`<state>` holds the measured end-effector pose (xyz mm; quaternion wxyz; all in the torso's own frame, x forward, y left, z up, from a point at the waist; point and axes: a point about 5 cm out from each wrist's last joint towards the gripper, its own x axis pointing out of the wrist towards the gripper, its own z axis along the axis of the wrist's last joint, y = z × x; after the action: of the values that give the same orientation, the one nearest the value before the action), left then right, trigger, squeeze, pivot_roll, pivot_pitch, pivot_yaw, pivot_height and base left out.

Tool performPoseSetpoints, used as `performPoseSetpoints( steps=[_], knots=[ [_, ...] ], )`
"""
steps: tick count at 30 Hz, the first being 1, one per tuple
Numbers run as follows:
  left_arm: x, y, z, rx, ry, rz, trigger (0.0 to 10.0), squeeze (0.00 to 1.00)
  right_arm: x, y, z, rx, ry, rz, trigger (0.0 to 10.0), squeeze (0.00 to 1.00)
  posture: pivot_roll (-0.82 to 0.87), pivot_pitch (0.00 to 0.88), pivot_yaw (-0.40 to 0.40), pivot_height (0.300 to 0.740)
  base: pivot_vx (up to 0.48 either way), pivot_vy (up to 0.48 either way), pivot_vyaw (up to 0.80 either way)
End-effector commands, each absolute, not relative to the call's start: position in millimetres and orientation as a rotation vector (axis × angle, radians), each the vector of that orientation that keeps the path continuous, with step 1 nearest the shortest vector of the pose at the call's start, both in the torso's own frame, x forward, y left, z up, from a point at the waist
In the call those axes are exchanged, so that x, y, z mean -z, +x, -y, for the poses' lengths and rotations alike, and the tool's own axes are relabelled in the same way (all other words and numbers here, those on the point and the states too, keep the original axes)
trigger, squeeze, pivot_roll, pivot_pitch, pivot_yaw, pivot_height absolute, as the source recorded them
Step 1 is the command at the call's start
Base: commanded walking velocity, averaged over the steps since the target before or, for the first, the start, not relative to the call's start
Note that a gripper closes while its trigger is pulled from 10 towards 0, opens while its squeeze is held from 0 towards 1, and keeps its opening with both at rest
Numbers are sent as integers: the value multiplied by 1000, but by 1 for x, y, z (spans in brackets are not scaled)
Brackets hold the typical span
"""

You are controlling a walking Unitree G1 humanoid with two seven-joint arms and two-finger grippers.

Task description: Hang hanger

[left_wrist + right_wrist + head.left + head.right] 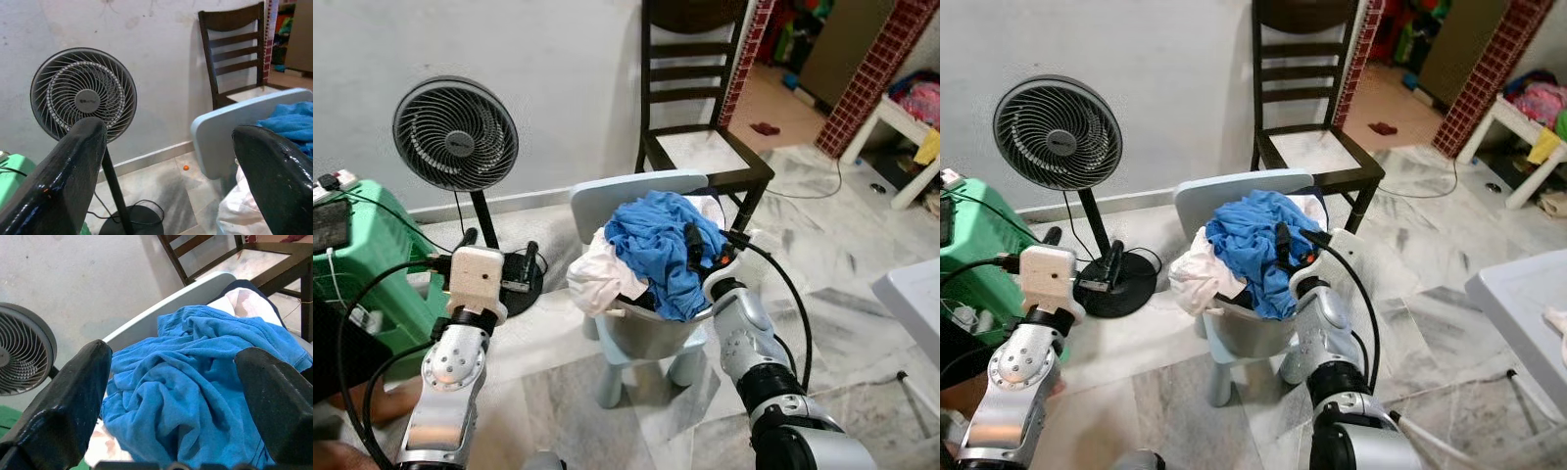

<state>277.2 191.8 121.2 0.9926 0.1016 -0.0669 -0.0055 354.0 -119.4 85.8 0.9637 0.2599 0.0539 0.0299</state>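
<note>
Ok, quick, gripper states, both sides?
Left gripper: open, holding nothing, facing the fan.
Right gripper: open, holding nothing, over the blue garment.

bright blue garment (656, 245) heaped over white cloth (602, 279) in a grey basket (651, 333). small chair (626, 196) under it is pale blue. standing fan (455, 134) dark grey with a black base. tall chair (690, 88) behind is dark brown, its seat pale. wall off-white. floor (832, 264) grey-and-white marbled tile. green crate (372, 245) at left. red-and-white brick-patterned pillar (876, 64) at right. both arms silver, with black fingers (58, 186) and cables.
</note>
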Motion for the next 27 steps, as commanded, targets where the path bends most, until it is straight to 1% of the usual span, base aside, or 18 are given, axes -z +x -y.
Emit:
performPoseSetpoints(
  steps=[1, 6, 14, 15, 18, 22, 27],
  knots=[
    [-120, 274, -190, 10, 197, 142, 10000, 0, -87, 355, 121, -65, 517, -102, 10000, 0, 470, 26, -117, 740, 266, 0, -800],
    [-118, 272, -192, -9, 192, 142, 10000, 0, -86, 355, 120, -71, 512, -102, 10000, 0, 474, 37, -125, 740, 290, 0, -780],
    [-116, 271, -193, -28, 187, 145, 10000, 0, -90, 357, 116, -128, 473, -86, 10000, 0, 471, 52, -130, 740, 331, 0, 0],
    [-116, 270, -194, -36, 184, 146, 10000, 0, -88, 355, 112, -174, 451, -91, 10000, 0, 470, 60, -132, 740, 315, 0, 0],
    [-114, 268, -196, -56, 187, 134, 10000, 0, -83, 351, 105, -235, 432, -107, 10000, 0, 468, 66, -132, 740, 289, 0, 0],
    [-110, 266, -197, -80, 185, 117, 10000, 0, -81, 347, 99, -302, 376, -98, 10000, 0, 462, 81, -134, 740, 0, 0, 0],
    [-106, 264, -195, -99, 181, 103, 10000, 0, -79, 344, 98, -321, 360, -97, 10000, 0, 454, 104, -136, 740, 0, 0, 703]
  ],
)
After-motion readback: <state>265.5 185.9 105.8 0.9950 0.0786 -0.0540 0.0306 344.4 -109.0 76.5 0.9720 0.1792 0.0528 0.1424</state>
